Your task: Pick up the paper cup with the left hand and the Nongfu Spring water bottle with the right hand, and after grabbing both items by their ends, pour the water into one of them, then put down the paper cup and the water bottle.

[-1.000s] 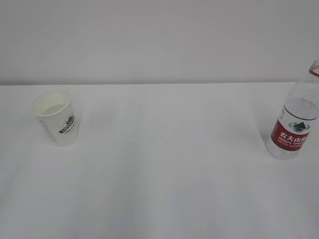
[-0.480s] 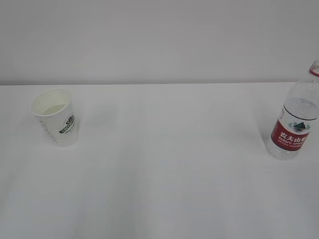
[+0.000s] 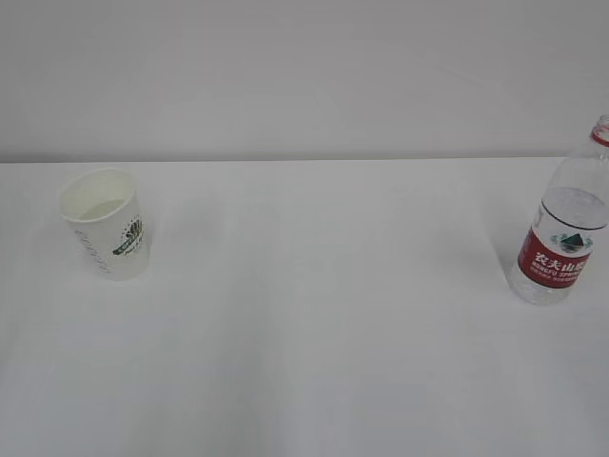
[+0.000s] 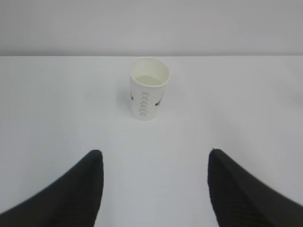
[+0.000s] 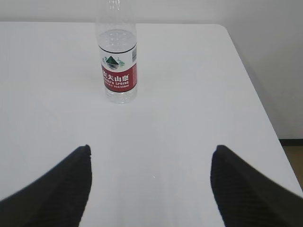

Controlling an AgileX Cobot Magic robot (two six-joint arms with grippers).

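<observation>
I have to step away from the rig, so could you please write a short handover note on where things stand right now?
Left hand: jaws open, empty, short of the paper cup.
Right hand: jaws open, empty, short of the Nongfu Spring water bottle.
Cup: upright at the left of the table, some pale liquid seems to be inside.
Bottle: upright at the table's right edge, uncapped as far as can be seen, partly filled with water.
Done: both items stand free on the table; pouring looks complete, though that cannot be confirmed.
Left: likely only pulling the arms away.
</observation>
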